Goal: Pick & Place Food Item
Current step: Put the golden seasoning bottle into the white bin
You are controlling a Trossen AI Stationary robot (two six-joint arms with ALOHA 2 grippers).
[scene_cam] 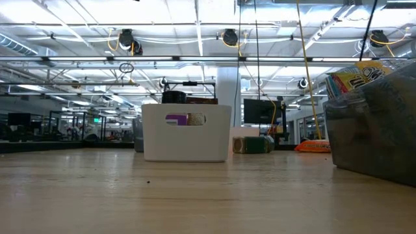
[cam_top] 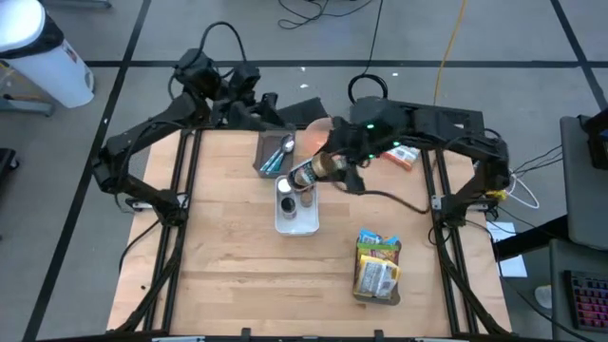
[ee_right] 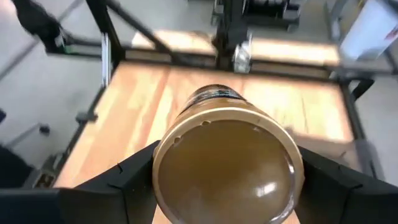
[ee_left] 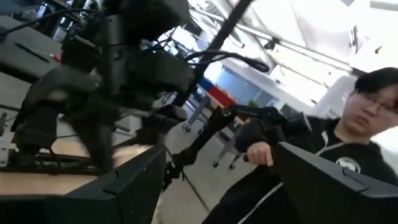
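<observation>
While the left arm waits folded at the far left corner of the wooden table (cam_top: 237, 275), its gripper (ee_left: 217, 186) points out into the room with its two dark fingers (ee_left: 134, 186) spread wide and nothing between them; past them a person (ee_left: 323, 143) in dark clothing shows beyond the table edge. At the far middle of the table, the right gripper (cam_top: 328, 168) is clamped on a brown jar (cam_top: 313, 171), held tilted on its side above the far end of a white bin (cam_top: 296, 211). From the right wrist, the jar (ee_right: 227, 165) fills the view bottom-first, its round golden base facing the camera, with a dark finger pressed against either side of it. Inside the white bin, three small containers (cam_top: 295, 200) stand near its far end. Just beyond the bin lies a grey tray (cam_top: 274, 154) with two spoons in it, and an orange plate (cam_top: 318, 135) shows partly under the right arm. A small orange packet (cam_top: 403, 157) lies by the right arm's side of the table. Nearer the front right, a clear tub (cam_top: 378, 269) holds colourful snack packets. From table height, the white bin (scene_cam: 186, 133) stands upright in the middle distance and the clear tub (scene_cam: 374, 123) looms close at the right
</observation>
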